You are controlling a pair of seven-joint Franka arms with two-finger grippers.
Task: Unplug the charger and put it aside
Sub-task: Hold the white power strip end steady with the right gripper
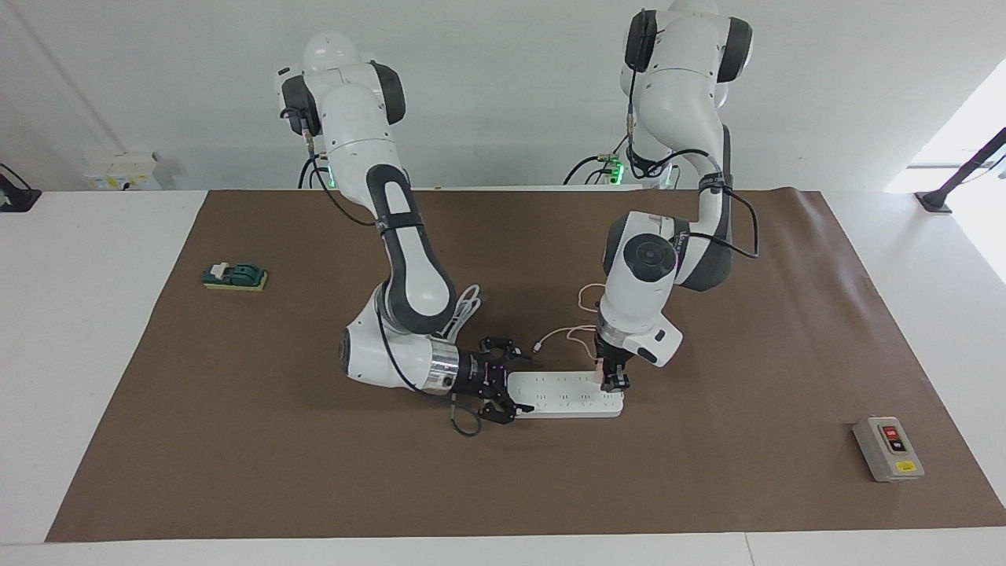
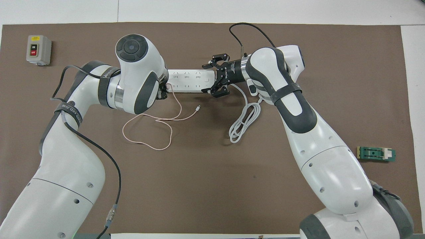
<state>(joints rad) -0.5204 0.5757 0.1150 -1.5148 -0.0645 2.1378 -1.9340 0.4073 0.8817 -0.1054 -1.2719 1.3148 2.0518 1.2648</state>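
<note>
While the left gripper [image 1: 612, 383] stands upright at the power strip [image 1: 562, 395], its fingers pinch the small pink charger [image 1: 601, 372], which sits plugged into the strip's end toward the left arm. From the charger, at about eleven o'clock in the facing view, its thin pink cable [image 2: 156, 131] loops over the brown mat [image 1: 707, 487] nearer the robots. The right gripper [image 1: 503, 393] lies level at the strip's other end, its fingers spread wide on either side of that end. A coiled white cord [image 2: 244, 121] rests beside the right arm. At four o'clock of the strip in the facing view sits a grey switch box [image 1: 888, 448]; at ten o'clock lies a green block [image 1: 234, 276]
</note>
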